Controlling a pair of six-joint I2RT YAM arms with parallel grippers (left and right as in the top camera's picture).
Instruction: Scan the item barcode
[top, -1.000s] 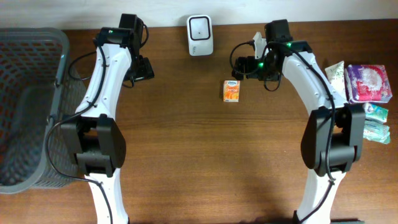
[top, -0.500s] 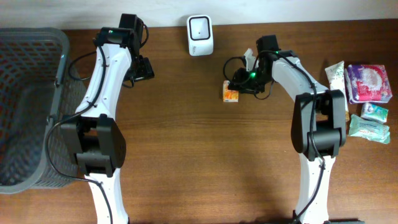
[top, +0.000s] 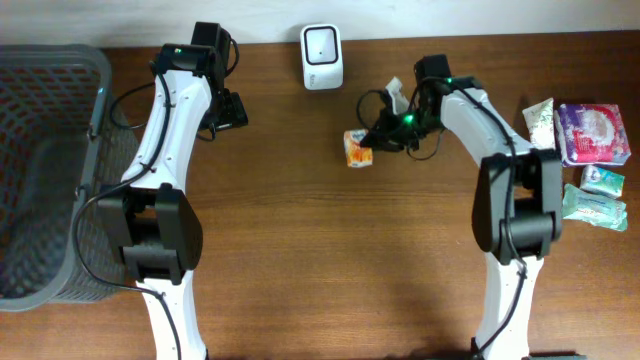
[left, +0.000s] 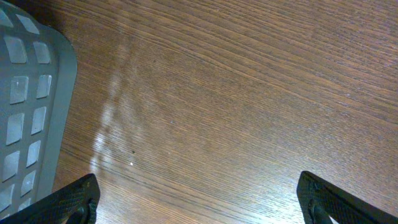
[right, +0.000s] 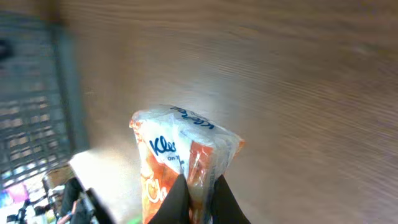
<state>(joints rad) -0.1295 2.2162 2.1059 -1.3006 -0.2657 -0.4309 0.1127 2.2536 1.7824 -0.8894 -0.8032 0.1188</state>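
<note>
Grasp done: your R gripper pinches tissue pack; L gripper wide, idle. Next: lift, present it to scanner.

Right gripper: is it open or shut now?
Shut. In the wrist view the right gripper pinches the edge of the orange tissue pack between its fingers.

Dark brown wood-grain table fills almost the whole overhead view, grain running left to right. Thin pale strip past its far edge at top, can't tell if wall or floor. Grey lattice basket at far left. Left wrist view: same wood, soft pale light streak near the basket wall. Right wrist view: wood blurred, bright washed-out patch low left.
</note>
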